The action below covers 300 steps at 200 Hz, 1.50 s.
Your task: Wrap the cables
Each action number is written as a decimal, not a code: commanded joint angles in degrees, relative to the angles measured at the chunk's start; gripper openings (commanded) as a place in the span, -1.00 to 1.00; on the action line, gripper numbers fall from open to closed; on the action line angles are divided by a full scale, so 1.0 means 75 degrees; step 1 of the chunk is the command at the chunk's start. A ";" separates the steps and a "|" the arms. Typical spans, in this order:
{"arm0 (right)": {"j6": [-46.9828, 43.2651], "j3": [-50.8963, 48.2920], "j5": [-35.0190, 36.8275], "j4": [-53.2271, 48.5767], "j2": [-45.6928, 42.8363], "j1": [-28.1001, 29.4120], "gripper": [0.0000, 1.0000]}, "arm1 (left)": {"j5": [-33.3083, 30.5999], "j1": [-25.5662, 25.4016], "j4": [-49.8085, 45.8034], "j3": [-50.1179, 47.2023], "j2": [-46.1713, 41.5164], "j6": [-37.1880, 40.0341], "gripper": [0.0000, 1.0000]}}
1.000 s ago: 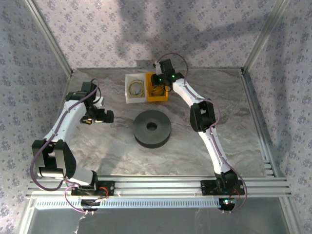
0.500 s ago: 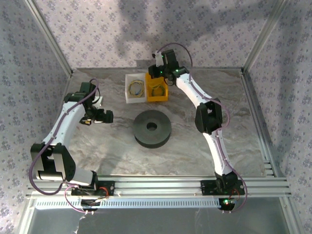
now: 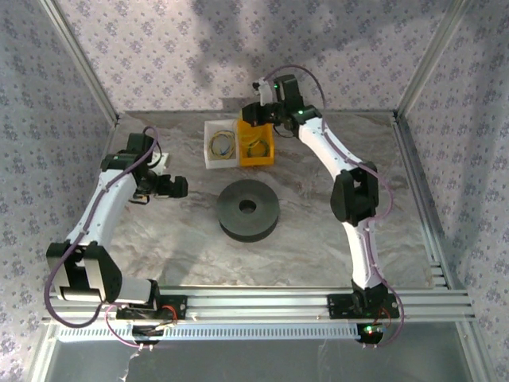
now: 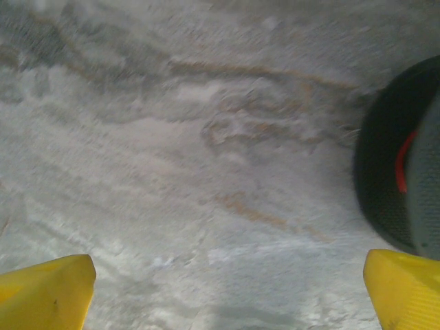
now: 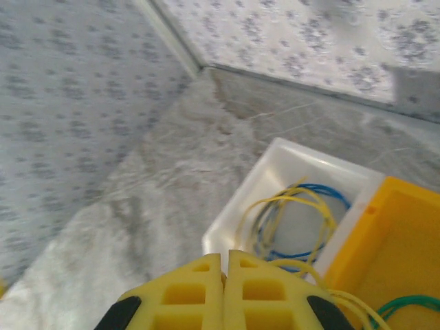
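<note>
My right gripper (image 3: pixel 256 119) hangs above the yellow bin (image 3: pixel 269 155) at the back of the table. Its jaws (image 5: pixel 225 256) are pressed together, and a thin yellow cable (image 5: pixel 344 292) runs from under the fingertips down to the lower right into that bin. More cables lie as yellow and blue loops (image 5: pixel 302 213) in the white bin (image 5: pixel 275 158). The dark round spool (image 3: pixel 248 209) lies flat mid-table. My left gripper (image 3: pixel 176 187) is low over the table left of the spool, open and holding nothing (image 4: pixel 228 265). The spool's edge (image 4: pixel 385 179) is at its right.
The white bin (image 3: pixel 208 155) and the yellow bin stand side by side near the back wall. A green cable (image 5: pixel 405 302) lies in the yellow bin. Metal frame posts and patterned walls close in the table on three sides.
The right gripper has risen out of the yellow bin and drawn back toward the rear wall, still shut. The left arm has shifted slightly and stays open.
</note>
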 commanded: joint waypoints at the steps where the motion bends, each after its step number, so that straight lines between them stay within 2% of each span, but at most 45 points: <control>1: 0.0727 -0.0538 -0.1751 0.0675 -0.1049 -0.0214 -1.00 | 0.1372 0.0016 0.0799 0.0220 -0.0467 0.0127 1.00; 20: 0.1497 -0.1503 -0.2294 0.1620 -0.1737 -0.0333 -1.00 | 0.2231 -0.0003 0.1506 0.0136 -0.0737 0.0032 1.00; 58: 0.3979 -0.3111 -0.2785 0.4003 -0.2737 -0.0593 -1.00 | 0.3820 -0.0083 0.3406 -0.0279 -0.1215 -0.0655 0.97; 101: 0.6029 -0.4101 -0.2638 0.6392 -0.3139 -0.0445 -1.00 | 0.4631 -0.0699 0.5351 -0.0864 -0.1421 -0.1410 0.88; 132: 0.6755 -0.4274 -0.2477 0.7291 -0.3177 -0.0294 -1.00 | 0.4905 -0.0958 0.6587 -0.1339 -0.1427 -0.1966 0.65; 175: 0.7139 -0.4273 -0.2416 0.7792 -0.3199 0.0028 -1.00 | 0.5136 -0.1007 0.7591 -0.1679 -0.1487 -0.2348 0.43; 221: 0.7240 -0.4385 -0.2344 0.8075 -0.3233 0.0235 -1.00 | 0.5332 -0.1013 0.8129 -0.1698 -0.1620 -0.2464 0.33; 300: 0.7382 -0.4473 -0.2299 0.8373 -0.3361 0.0370 -1.00 | 0.5324 -0.0984 0.8235 -0.1825 -0.1708 -0.2442 0.17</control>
